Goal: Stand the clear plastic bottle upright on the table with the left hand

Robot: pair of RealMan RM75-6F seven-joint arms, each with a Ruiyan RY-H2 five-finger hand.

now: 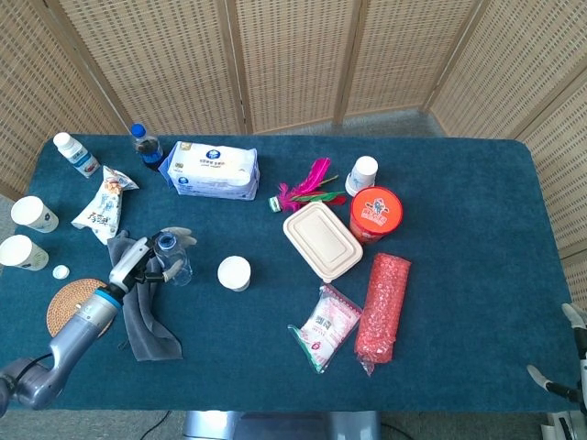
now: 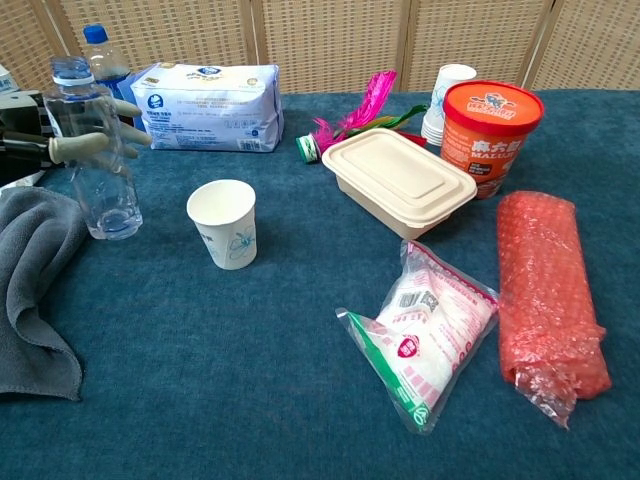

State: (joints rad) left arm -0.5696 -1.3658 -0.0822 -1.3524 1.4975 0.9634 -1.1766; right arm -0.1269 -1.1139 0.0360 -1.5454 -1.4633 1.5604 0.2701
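The clear plastic bottle with no cap stands upright, its base on or just above the blue table beside the grey cloth. My left hand grips it around the upper body, with the thumb across its front and the fingers behind it. In the head view, my right hand shows only partly at the bottom right corner, off the table. Its fingers are apart and hold nothing.
A white paper cup stands right of the bottle. A tissue pack and a dark bottle lie behind it. A woven coaster sits at the left. A lunch box, red tub and bagged goods fill the middle right.
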